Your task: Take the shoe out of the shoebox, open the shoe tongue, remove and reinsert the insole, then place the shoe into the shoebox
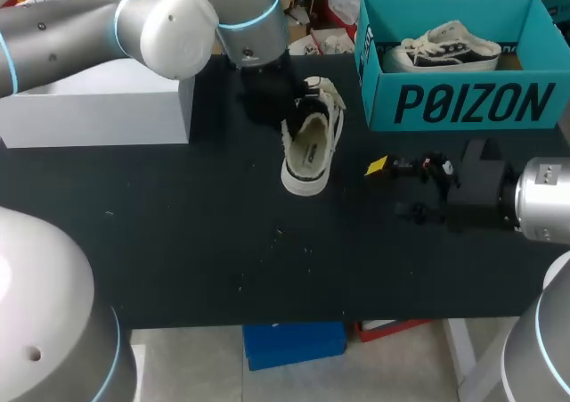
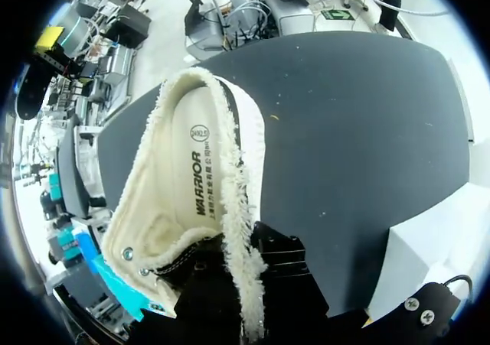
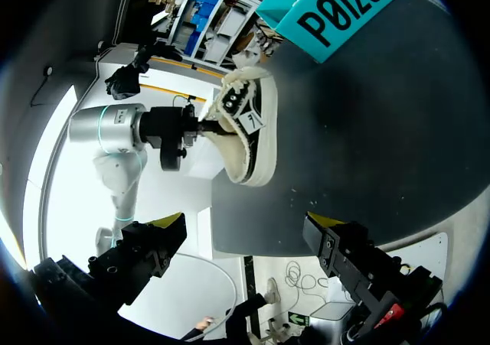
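Black table [image 1: 178,242] is carrying a teal cardboard shoebox [image 1: 463,103] at its far right, with 1 white-soled sneaker [image 1: 445,47] lying inside.

A black-and-cream fleece-lined canvas shoe [image 1: 309,148] is hanging above the table, apart from the box, with its opening facing up.

The left gripper [image 2: 245,284] is clamping the shoe's fleecy edge and lifting it.

The right gripper [image 3: 246,234] is hanging near, its 2 fingers spread wide and holding nothing.

The cream printed insole [image 2: 200,184] is lying flat inside the shoe.

Judging carrying the shoe to the white box to be the step in hand. The left gripper should be carrying the shoe to the white box while the right is staying still.
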Robot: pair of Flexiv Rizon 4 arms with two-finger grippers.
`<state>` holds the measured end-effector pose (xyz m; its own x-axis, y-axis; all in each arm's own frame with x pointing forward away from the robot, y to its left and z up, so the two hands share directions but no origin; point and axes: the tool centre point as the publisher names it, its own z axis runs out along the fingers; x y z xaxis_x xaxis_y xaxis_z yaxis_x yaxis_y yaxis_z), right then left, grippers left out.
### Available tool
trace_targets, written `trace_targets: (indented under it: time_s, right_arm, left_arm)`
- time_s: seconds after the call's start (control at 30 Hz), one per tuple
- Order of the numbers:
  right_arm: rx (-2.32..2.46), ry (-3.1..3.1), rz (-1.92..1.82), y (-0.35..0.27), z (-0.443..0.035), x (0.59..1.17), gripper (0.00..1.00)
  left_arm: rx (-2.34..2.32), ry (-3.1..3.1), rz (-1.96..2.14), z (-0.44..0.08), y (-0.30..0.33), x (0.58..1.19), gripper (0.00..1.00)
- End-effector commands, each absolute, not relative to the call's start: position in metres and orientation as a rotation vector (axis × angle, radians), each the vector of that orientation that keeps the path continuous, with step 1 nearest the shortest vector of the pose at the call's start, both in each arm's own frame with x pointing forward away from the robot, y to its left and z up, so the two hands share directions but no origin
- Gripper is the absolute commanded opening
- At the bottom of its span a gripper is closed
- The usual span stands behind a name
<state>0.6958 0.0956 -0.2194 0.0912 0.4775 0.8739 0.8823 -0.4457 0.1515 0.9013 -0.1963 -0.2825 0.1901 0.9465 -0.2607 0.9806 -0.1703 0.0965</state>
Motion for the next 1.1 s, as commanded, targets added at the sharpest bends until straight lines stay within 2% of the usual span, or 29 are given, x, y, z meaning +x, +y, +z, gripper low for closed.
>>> trace_targets:
  time_s: [0.03,0.33,1.1]
  right_arm:
    - [-1.962,-1.335,-1.308,0.095,-0.219,0.695,1.0]
    - [-1.962,-1.335,-1.308,0.095,-0.219,0.695,1.0]
    - [-1.962,-1.335,-1.308,0.095,-0.219,0.695,1.0]
  left_arm:
    - [2.21,1.836,-0.17,-0.236,-0.181,0.894,0.0]
    - [2.078,1.921,-0.212,-0.211,-0.166,0.908,0.0]
    - [1.297,2.426,-0.133,-0.19,0.037,0.983,0.0]
